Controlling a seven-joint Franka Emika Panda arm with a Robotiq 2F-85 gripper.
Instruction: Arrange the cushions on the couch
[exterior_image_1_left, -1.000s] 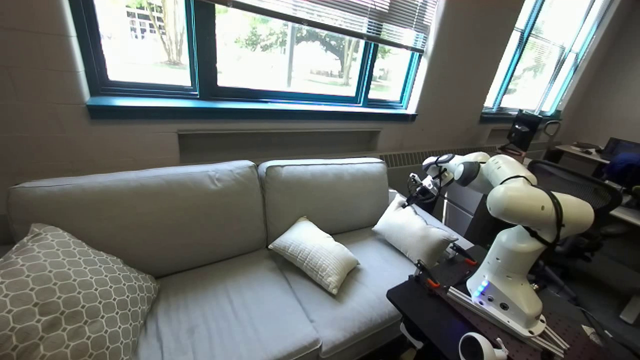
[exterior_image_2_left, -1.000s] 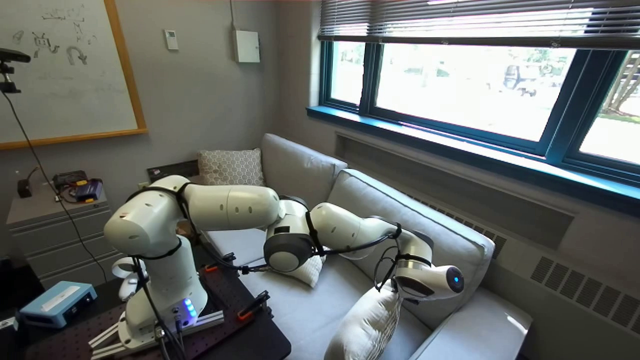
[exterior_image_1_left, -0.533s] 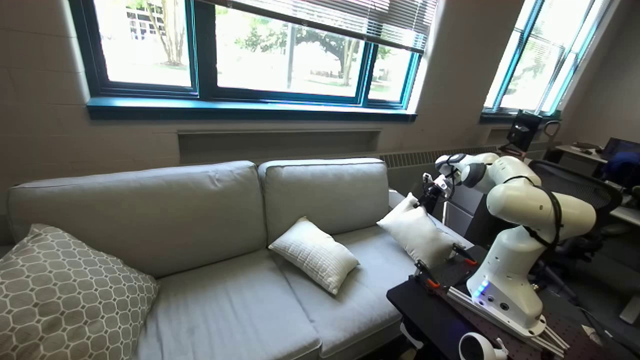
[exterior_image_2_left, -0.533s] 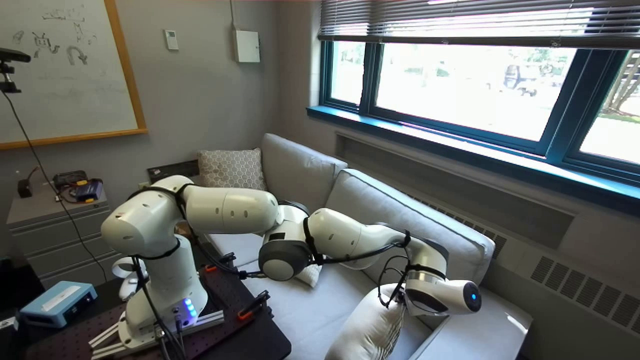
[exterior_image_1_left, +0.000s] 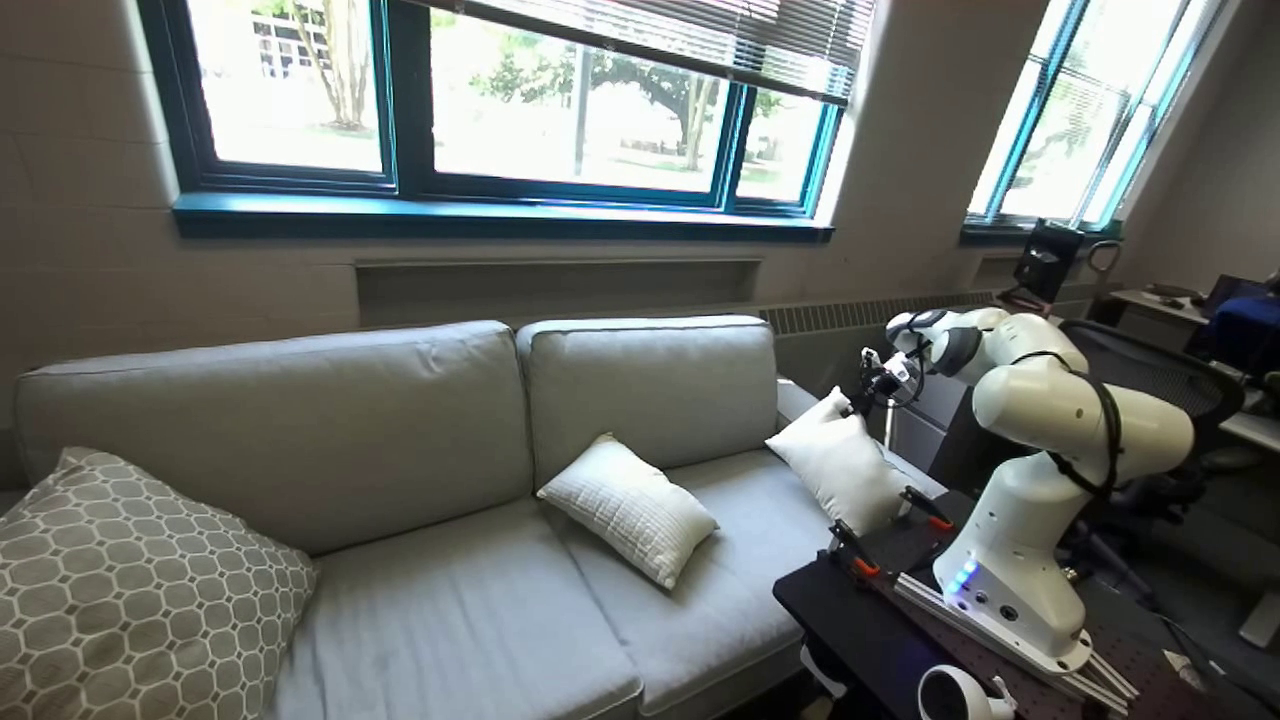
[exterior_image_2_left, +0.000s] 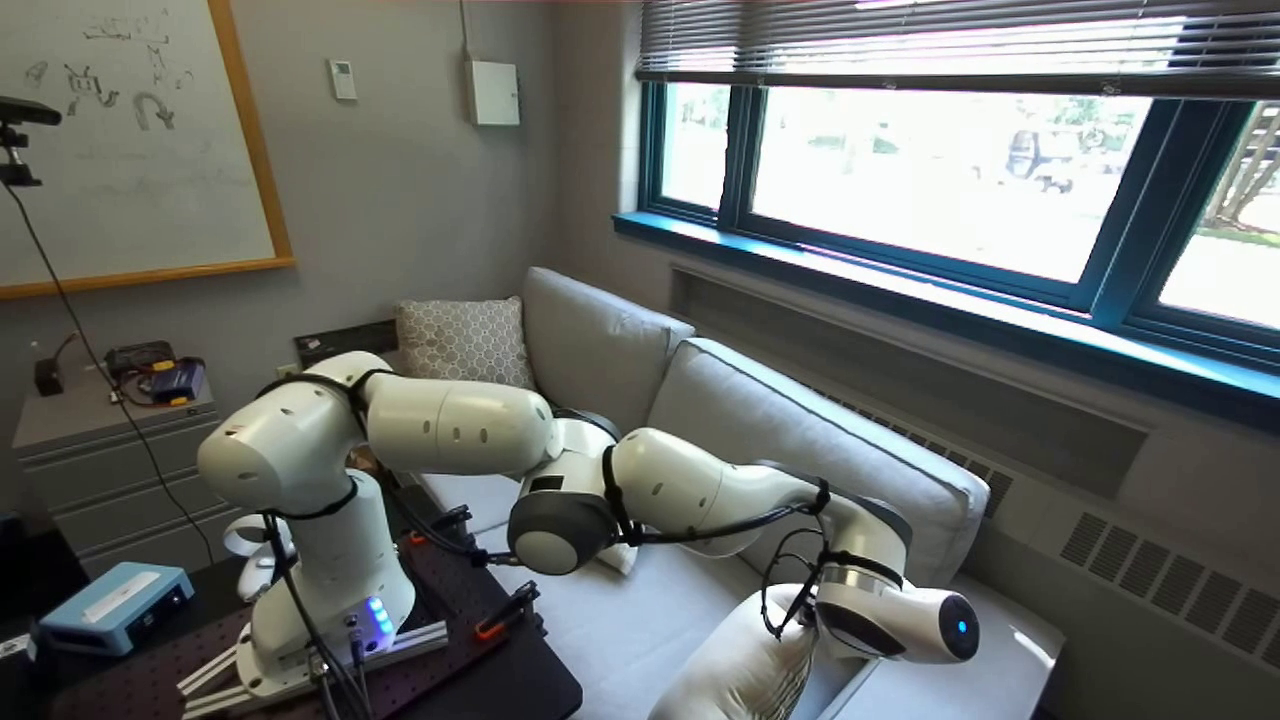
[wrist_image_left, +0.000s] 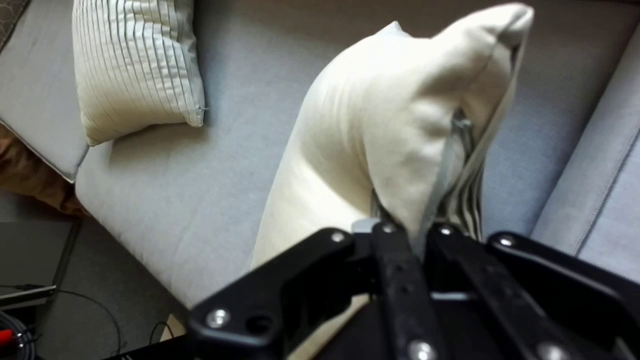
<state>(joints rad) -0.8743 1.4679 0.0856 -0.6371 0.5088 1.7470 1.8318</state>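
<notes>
Two small white cushions are on the couch (exterior_image_1_left: 450, 610). One cushion (exterior_image_1_left: 840, 465) stands tilted at the armrest end, its upper edge pinched by my gripper (exterior_image_1_left: 853, 405); in the wrist view a fold of this cushion (wrist_image_left: 340, 125) runs up between the fingers, which are shut on it. Whether its lower end rests on the seat is hard to tell. Over the middle seam of the seat lies the other cushion, pleated (exterior_image_1_left: 630, 510), apart from the gripper; the arm covers most of it in an exterior view (exterior_image_2_left: 620, 558).
A larger lattice-patterned pillow (exterior_image_1_left: 140, 590) leans at the couch's far end. The black table (exterior_image_1_left: 830, 610) bearing the robot base borders the seat front, with clamps (exterior_image_1_left: 852, 548) on its edge near the held cushion. The couch armrest (exterior_image_2_left: 1000, 630) lies beside the gripper.
My gripper has moved toward the armrest and table side and a little higher, pulling the upper part of the held cushion along. The pleated cushion and the patterned pillow have stayed put.
</notes>
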